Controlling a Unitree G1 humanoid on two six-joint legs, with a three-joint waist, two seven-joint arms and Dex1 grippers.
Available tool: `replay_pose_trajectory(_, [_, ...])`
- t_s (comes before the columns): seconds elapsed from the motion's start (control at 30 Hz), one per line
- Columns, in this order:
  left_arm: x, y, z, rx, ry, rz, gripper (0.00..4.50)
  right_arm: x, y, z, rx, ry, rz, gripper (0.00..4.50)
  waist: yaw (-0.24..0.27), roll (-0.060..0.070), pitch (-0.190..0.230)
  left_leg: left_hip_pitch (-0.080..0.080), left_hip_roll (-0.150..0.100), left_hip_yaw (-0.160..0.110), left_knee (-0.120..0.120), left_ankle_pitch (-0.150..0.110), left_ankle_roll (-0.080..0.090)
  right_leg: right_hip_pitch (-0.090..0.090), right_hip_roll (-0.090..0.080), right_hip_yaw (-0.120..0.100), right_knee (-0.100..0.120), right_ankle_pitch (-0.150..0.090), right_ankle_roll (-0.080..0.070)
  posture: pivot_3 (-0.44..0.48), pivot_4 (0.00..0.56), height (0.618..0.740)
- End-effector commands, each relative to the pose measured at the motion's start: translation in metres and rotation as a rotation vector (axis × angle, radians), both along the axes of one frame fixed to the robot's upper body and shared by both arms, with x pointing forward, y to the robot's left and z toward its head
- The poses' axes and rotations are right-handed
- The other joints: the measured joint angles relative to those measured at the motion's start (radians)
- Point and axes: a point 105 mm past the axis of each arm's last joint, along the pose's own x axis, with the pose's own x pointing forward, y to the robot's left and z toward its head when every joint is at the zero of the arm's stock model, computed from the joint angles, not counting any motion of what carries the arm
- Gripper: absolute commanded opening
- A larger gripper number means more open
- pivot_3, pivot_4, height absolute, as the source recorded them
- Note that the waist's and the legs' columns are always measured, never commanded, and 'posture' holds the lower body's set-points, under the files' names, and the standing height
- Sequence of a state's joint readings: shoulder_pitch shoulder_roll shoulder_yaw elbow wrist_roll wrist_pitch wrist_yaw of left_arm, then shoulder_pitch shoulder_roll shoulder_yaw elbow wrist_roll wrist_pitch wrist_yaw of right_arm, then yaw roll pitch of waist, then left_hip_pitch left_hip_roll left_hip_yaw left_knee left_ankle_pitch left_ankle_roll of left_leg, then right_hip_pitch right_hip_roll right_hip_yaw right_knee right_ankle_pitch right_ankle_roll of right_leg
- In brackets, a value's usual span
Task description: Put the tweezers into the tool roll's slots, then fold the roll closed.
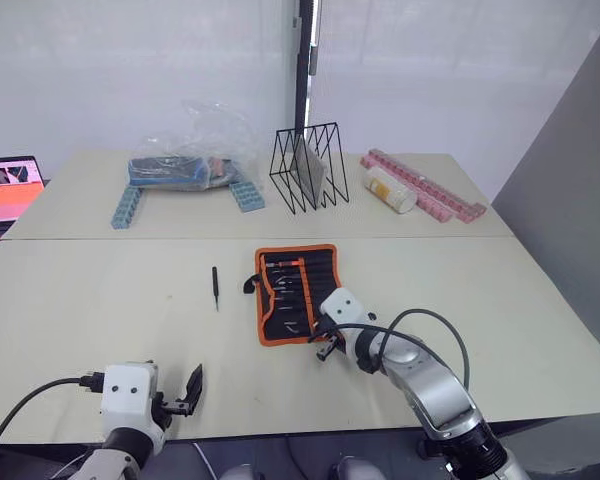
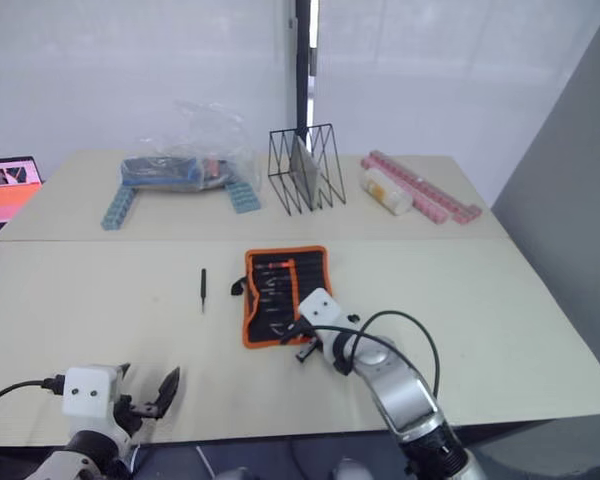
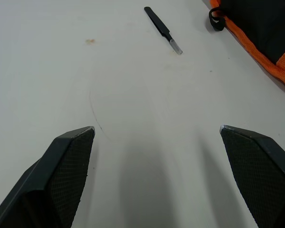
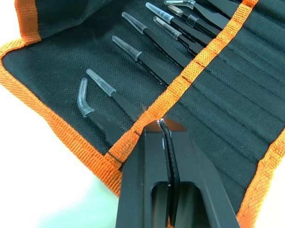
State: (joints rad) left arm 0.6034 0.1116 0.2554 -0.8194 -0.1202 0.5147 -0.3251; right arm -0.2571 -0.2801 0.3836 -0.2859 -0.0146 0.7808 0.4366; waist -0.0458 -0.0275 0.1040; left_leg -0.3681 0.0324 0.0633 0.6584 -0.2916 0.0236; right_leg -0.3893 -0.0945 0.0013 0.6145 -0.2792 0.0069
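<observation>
The tool roll (image 1: 296,293) lies open in the middle of the table, black with orange edging (image 4: 57,124). Several tweezers (image 4: 133,54) with clear tip caps sit in its slots (image 4: 228,109). One loose tweezers (image 1: 215,287) lies on the table to the roll's left, also visible in the left wrist view (image 3: 162,29). My right gripper (image 4: 160,124) is shut, its tips touching the inner orange stripe (image 4: 206,57) at the roll's near right part (image 1: 318,325). My left gripper (image 3: 156,130) hangs open low over bare table near the front edge (image 1: 185,392), well short of the loose tweezers.
Across the back of the table stand a black wire rack (image 1: 305,168), a clear plastic bag (image 1: 195,150) over blue toothed bars (image 1: 125,207), a white cylinder (image 1: 390,190) and pink bars (image 1: 425,187). A laptop screen (image 1: 8,188) glows at far left.
</observation>
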Motion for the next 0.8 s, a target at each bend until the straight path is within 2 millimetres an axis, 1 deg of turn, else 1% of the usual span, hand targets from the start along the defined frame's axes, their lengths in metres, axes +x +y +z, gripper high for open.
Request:
replay_pose_trajectory(0.03, [0.006, -0.003, 0.009, 0.013, -0.048, -0.009, 4.49, -0.020, -0.016, -0.062, -0.115, 0.235, -0.034, 0.00, 0.001, 0.001, 0.000, 0.000, 0.000, 0.000, 0.000, 0.000, 0.000, 0.000, 0.000, 0.000, 0.000, 0.000, 0.000, 0.000, 0.150, 0.737])
replay_pose_trajectory(0.17, [0.021, -0.002, 0.004, 0.027, -0.042, -0.021, 4.49, -0.020, -0.016, -0.062, -0.115, 0.234, -0.037, 0.00, 0.004, 0.003, 0.000, 0.000, 0.000, 0.000, -0.001, 0.000, -0.001, 0.000, 0.000, 0.000, 0.000, 0.000, -0.001, 0.000, 0.150, 0.737])
replay_pose_trajectory(0.33, [0.058, -0.002, 0.000, 0.037, -0.045, -0.037, 4.49, -0.020, -0.016, -0.062, -0.113, 0.232, -0.044, 0.00, 0.009, 0.003, -0.001, 0.001, 0.000, -0.001, -0.001, 0.001, -0.002, 0.000, 0.000, -0.002, 0.001, 0.001, -0.001, 0.000, 0.150, 0.737])
replay_pose_trajectory(0.4, [0.074, -0.001, -0.002, 0.038, -0.040, -0.030, 4.49, -0.020, -0.016, -0.062, -0.112, 0.230, -0.046, 0.00, 0.010, 0.003, -0.001, 0.000, 0.001, -0.001, -0.001, 0.001, -0.002, 0.000, 0.000, -0.002, 0.002, 0.002, 0.001, 0.000, 0.150, 0.737])
replay_pose_trajectory(0.43, [0.084, -0.003, -0.002, 0.036, -0.042, -0.036, 4.49, -0.019, -0.016, -0.061, -0.111, 0.229, -0.047, 0.00, 0.009, 0.003, -0.001, 0.001, 0.000, -0.001, -0.001, 0.001, -0.002, 0.000, 0.000, -0.002, 0.002, 0.003, 0.003, 0.000, 0.150, 0.737])
replay_pose_trajectory(0.53, [0.104, -0.010, -0.006, 0.041, -0.025, -0.057, 4.49, -0.019, -0.015, -0.059, -0.110, 0.224, -0.048, 0.00, 0.010, 0.002, -0.001, 0.001, 0.001, -0.001, -0.001, 0.001, -0.002, 0.000, -0.001, -0.005, 0.002, 0.004, 0.004, 0.000, 0.150, 0.737])
replay_pose_trajectory(0.63, [0.117, -0.017, -0.011, 0.045, -0.008, -0.074, 4.49, -0.018, -0.014, -0.058, -0.109, 0.219, -0.048, 0.00, 0.006, 0.002, -0.001, 0.001, 0.001, -0.001, -0.001, 0.001, -0.003, 0.000, -0.003, -0.010, 0.002, 0.005, 0.004, 0.000, 0.150, 0.737])
replay_pose_trajectory(0.7, [0.128, -0.019, -0.015, 0.034, 0.014, -0.042, 4.49, -0.017, -0.015, -0.057, -0.109, 0.216, -0.051, 0.00, 0.012, 0.002, -0.001, 0.001, 0.001, -0.001, -0.001, 0.001, -0.003, 0.000, -0.004, -0.012, 0.004, 0.005, 0.004, 0.000, 0.150, 0.737])
replay_pose_trajectory(0.8, [0.137, -0.015, -0.022, 0.012, 0.062, 0.039, 4.49, -0.016, -0.017, -0.056, -0.109, 0.212, -0.059, 0.00, 0.021, 0.002, -0.001, 0.001, 0.001, -0.001, -0.001, 0.002, -0.004, -0.001, -0.005, -0.013, 0.005, 0.005, 0.004, 0.000, 0.150, 0.737])
